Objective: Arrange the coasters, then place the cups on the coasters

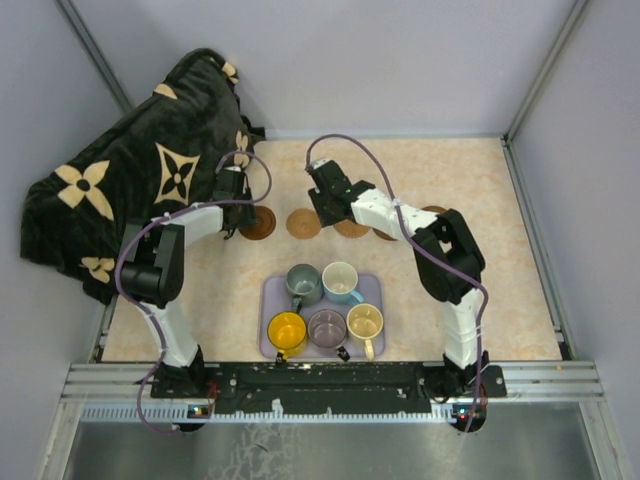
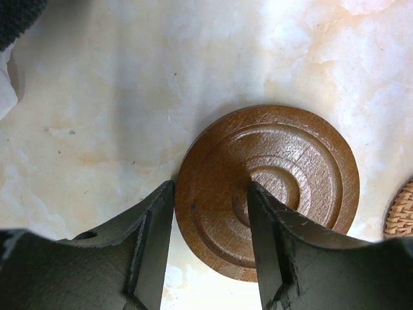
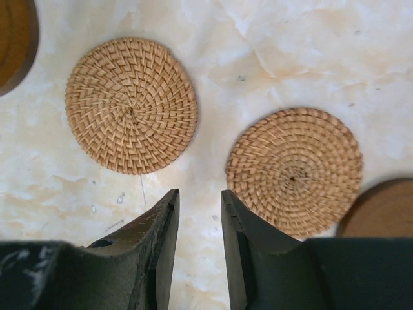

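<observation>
I judge the dark brown round grooved wooden coaster (image 2: 284,174) stiff and light, so I'd pinch its rim; left gripper (image 2: 211,194) half-open astride it, right gripper (image 3: 199,194) narrow, empty.

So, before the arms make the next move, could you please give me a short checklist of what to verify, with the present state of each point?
1. Left hand clear of the wooden coaster: not ok; it stands open, straddling the disc's rim.
2. Right hand empty: ok; open, nothing held, over bare table between two wicker coasters.
3. Those wicker coasters apart from each other: ok.
4. All five coasters laid out: cannot tell; the right arm hides part of the row.
5. Cups upright in the lavender tray: ok, all five.
6. Black cloth off the coasters: ok.
</observation>
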You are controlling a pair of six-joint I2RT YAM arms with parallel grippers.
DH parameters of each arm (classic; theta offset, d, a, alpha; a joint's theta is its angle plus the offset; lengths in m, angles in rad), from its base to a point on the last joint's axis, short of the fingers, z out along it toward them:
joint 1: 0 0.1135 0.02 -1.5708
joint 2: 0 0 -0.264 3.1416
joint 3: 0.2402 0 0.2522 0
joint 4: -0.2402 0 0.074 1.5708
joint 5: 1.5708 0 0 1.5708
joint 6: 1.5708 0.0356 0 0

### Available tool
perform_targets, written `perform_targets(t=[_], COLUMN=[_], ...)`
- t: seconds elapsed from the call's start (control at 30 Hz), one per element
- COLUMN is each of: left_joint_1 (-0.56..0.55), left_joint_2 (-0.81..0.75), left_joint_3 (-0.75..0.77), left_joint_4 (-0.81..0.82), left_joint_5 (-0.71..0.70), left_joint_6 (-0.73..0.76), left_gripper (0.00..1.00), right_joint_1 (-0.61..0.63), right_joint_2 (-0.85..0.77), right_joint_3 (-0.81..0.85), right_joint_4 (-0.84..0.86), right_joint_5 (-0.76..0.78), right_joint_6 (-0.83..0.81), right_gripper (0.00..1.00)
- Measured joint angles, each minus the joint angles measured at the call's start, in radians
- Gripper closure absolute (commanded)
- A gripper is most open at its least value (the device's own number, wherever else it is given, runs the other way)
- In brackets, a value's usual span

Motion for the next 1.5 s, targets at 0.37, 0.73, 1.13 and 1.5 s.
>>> perform_targets(t=[0.37,0.73,1.13,1.5], left_joint_1=[0.000,0.000,-0.002,-0.199], left_joint_2=[0.032,0.044,-0.039,-0.163], left_joint_3=[0.045,0.068,0.064,-0.033], left_joint_4=[-0.007,-0.022,-0.070,0.048], left_joint_5=[0.000,-0.001,0.027,0.076], left_joint_6=[0.012,0.019,0.019,0.130], left_gripper=[0.45,0.29,0.32,0.45], right_joint_1=[-0.014,-0.052,-0.107,-0.126], right_joint_2=[-0.104,-0.104,-0.076,-0.024], right_joint_3=[-0.108,-0.185,-0.185,-0.185], right_joint_4=[0.031,0.037,0.064,0.076], right_joint_5=[0.068,0.078,0.078,0.063], right_joint_6=[0.035,0.074,0.080,0.080], right_gripper=[0.68,0.69,0.70,0.70])
